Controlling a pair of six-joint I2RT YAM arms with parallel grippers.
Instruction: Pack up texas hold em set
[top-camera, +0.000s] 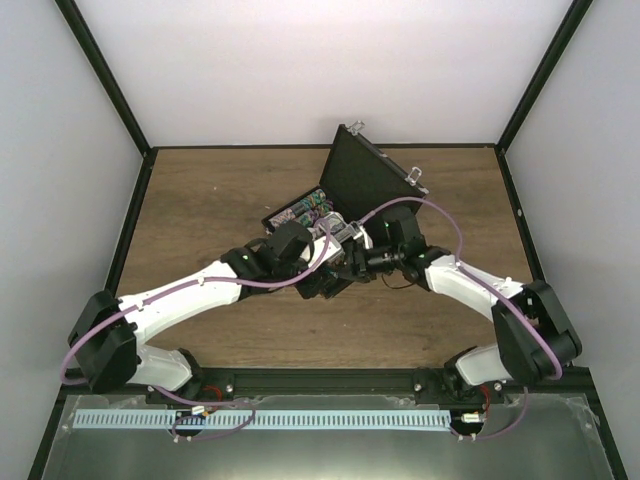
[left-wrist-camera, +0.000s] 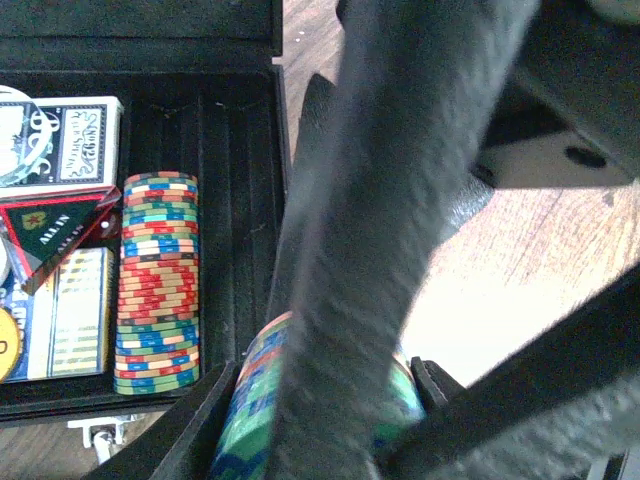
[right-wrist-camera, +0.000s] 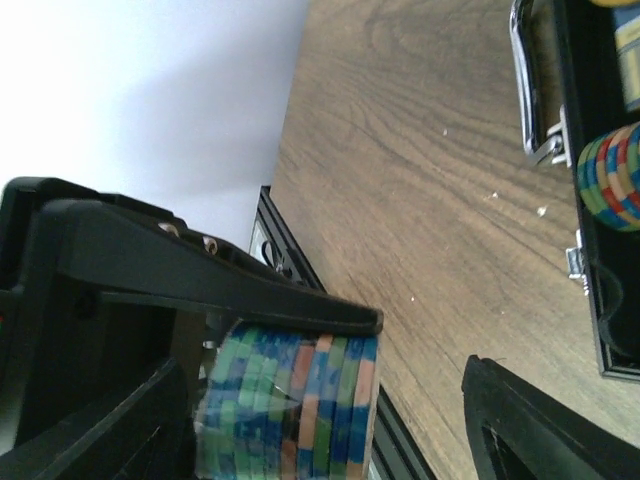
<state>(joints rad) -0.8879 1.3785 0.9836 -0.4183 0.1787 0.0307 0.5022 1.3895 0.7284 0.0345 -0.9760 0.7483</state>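
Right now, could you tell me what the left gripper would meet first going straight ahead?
Most likely the right gripper, whose black finger is right beside the held chip stack; depth is unclear.

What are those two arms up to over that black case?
They are packing up. The left pincer grips a stack of chips by the open case, and the right pincer, open, has one finger against that same stack. A row of chips and a deck of cards already lie inside.

Bright, even light; glare whitens the table (left-wrist-camera: 480, 300), and the near foreground blurs.
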